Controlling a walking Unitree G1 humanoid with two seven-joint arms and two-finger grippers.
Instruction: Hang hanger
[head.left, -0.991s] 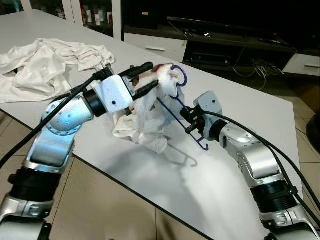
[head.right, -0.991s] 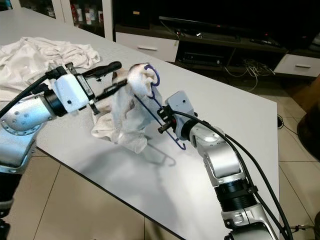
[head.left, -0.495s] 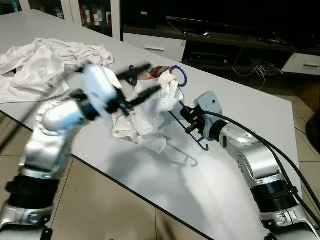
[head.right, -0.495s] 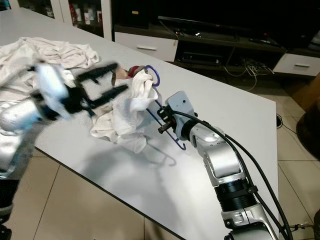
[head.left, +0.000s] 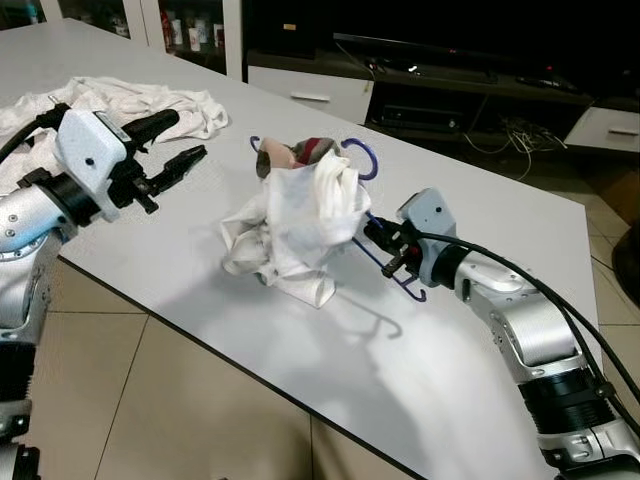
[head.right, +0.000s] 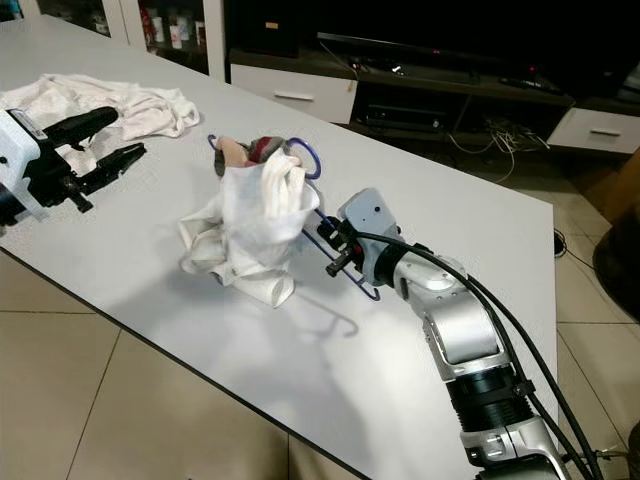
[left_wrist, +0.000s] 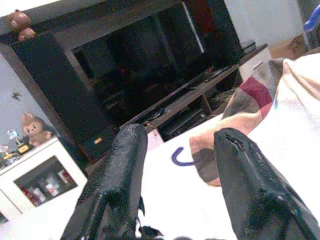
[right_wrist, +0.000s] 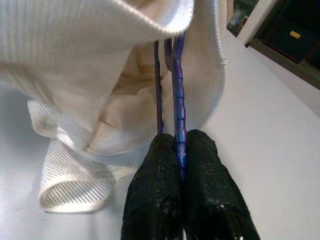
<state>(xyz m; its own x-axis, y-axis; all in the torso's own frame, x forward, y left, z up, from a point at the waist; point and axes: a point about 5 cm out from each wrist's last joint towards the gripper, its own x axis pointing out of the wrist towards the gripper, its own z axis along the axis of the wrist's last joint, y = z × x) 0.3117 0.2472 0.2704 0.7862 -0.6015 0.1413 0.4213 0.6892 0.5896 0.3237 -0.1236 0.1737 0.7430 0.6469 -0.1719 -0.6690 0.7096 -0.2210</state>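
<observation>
While the right claw (head.right: 338, 249) pinches the thin, stiff purple hanger (right_wrist: 178, 117), the soft white garment (head.left: 300, 225) droops; left claw (head.left: 180, 140) gapes empty.

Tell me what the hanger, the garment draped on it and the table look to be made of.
Hanger: thin purple rod, likely plastic or coated wire; slight gloss, ridged section near the right gripper.
Garment: white ribbed knit fabric, soft and matte; weave lines and limp folds show.
Table: smooth, pale grey-white top, probably laminate; soft reflections, dark thin edge.

White table (head.left: 480, 420); crumpled white cloths (head.left: 150, 100) far left; dark TV cabinet (head.left: 470, 95).
</observation>
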